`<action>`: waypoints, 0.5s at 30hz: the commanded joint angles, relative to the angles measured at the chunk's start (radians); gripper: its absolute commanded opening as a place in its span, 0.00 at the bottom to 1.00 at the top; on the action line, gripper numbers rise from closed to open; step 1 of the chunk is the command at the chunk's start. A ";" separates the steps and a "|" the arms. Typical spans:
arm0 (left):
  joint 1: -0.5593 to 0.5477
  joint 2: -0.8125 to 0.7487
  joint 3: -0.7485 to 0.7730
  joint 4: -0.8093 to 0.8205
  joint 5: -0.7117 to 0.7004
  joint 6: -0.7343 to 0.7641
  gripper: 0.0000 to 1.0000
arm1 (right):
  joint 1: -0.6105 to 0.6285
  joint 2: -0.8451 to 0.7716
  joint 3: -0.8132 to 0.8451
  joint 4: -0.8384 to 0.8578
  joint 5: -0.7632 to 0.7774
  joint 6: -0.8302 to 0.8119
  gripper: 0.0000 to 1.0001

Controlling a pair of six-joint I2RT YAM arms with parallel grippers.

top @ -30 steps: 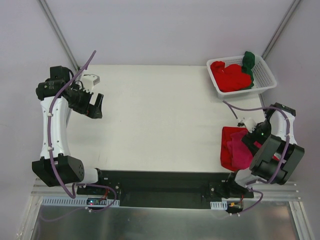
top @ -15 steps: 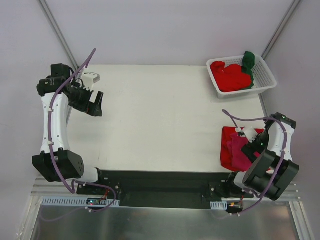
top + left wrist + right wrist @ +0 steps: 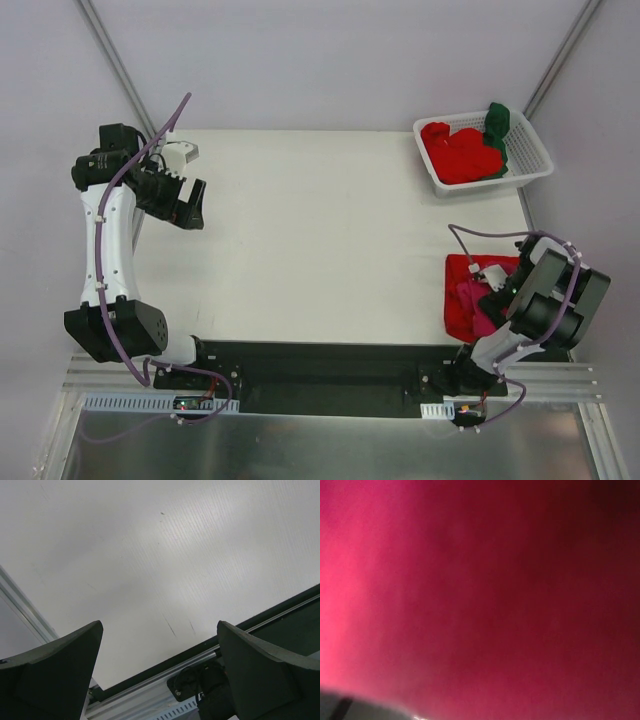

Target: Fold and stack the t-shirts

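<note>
arm on right (image 3: 545, 300) folded low over magenta t-shirt (image 3: 474, 304)

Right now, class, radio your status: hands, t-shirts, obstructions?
Left hand open over table. Right hand open, close over pink shirt atop red shirt. More shirts in basket. Nothing blocking.

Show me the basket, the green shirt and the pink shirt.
white basket (image 3: 520, 176), top view, its front wall.
green shirt (image 3: 497, 124), top view, the part standing above the rim.
pink shirt (image 3: 472, 305), top view, its uncovered left part.

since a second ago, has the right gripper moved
yes, right gripper drew away from the basket toward the near table edge, over the magenta t-shirt
</note>
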 commanded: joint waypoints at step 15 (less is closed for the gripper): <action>0.008 0.003 0.040 -0.029 0.031 0.007 0.99 | -0.003 -0.184 0.242 -0.219 -0.135 -0.018 0.97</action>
